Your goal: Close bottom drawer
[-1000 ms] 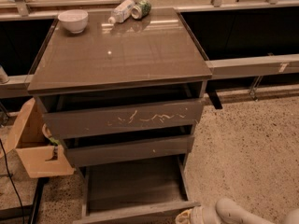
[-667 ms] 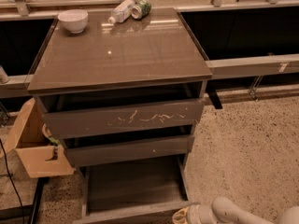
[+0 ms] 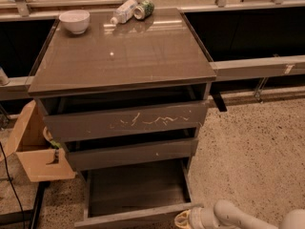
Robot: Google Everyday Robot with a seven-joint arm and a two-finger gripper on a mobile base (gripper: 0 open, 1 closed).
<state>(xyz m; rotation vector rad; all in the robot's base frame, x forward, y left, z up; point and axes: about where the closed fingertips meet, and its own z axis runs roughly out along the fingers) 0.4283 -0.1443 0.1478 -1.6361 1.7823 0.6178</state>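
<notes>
The bottom drawer (image 3: 136, 187) of the dark grey-brown cabinet is pulled far out at the lower middle of the camera view. It is a shallow empty box, and its plain front (image 3: 138, 216) runs along the bottom edge. My gripper (image 3: 183, 219) is at the bottom edge, right at the right end of that front. My white arm (image 3: 238, 217) comes in from the lower right. Above it are the drawer front with a small white speck (image 3: 131, 154) and the scratched drawer front (image 3: 126, 120), both slightly out.
The cabinet top (image 3: 121, 51) carries a white bowl (image 3: 75, 20), a lying plastic bottle (image 3: 123, 11) and a green can (image 3: 144, 8). An open cardboard box (image 3: 33, 149) sits left of the cabinet. Speckled floor (image 3: 252, 147) lies to the right. A railing runs behind.
My gripper and arm have moved left along the bottom edge, closer to the right end of the bottom drawer's front. The drawers have not visibly moved.
</notes>
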